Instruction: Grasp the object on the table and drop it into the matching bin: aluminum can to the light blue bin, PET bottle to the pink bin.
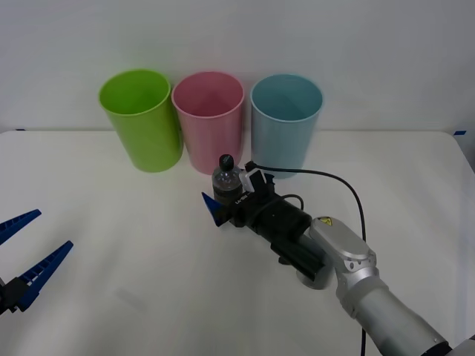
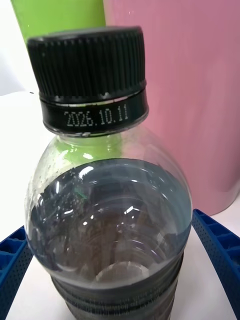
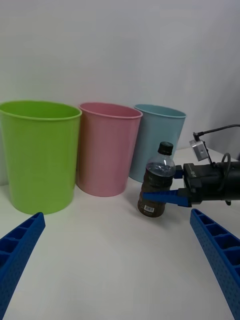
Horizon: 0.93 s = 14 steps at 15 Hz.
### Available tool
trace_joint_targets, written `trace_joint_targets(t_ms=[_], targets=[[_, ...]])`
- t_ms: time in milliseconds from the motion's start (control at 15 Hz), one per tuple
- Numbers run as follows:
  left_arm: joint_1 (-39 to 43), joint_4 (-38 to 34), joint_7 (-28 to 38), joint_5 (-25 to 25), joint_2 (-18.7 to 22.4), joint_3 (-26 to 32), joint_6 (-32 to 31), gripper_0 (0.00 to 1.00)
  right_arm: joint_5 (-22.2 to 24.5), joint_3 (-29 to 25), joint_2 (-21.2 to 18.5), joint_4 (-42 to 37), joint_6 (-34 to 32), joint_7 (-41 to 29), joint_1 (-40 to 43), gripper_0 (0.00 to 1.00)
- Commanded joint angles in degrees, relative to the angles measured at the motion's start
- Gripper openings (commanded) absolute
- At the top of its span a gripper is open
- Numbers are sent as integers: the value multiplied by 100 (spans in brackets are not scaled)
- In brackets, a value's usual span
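From the front, the right gripper reaches forward over the white worktop, and its blue jaws stand to either side of the PET bottle. The bottle stands upright on the worktop, just in front of the pink bin. The lime green bin is to the left of the pink one and the light blue bin to its right; all three line the far edge against a plain pale wall. The arm comes in low and level, probably so the jaws meet the bottle's body squarely. The left gripper waits at the near left, its jaws apart and empty.

In the right wrist view the bottle sits between the two blue fingers, which flank its lower body with slivers of worktop showing inside each. Whether they already press it, I cannot tell.

In the left wrist view the right gripper has one blue finger across the bottle's dark body, and the bottle's base appears to rest on the worktop. The pink bin stands just behind, a short lift away by my judgement.
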Motion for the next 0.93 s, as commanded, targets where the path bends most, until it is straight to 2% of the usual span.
trace_joint_targets(t_ms=[67,133,200,267,333,733,933], targets=[[0,0,0,0,0,0,0,100,-2,10,0,-1,3,0,-1,100],[0,0,0,0,0,0,0,100,-2,2,8,-1,3,0,-9,100],[0,0,0,0,0,0,0,100,-2,2,8,-1,3,-8,-1,57],[0,0,0,0,0,0,0,100,-2,2,8,-1,-6,0,-1,5],[0,0,0,0,0,0,0,100,-2,10,8,-9,-23,9,-1,0],[0,0,0,0,0,0,0,100,-2,-16,-9,-53,-164,-35,8,0],[0,0,0,0,0,0,0,100,-2,-16,-159,-651,-111,-167,316,0]])
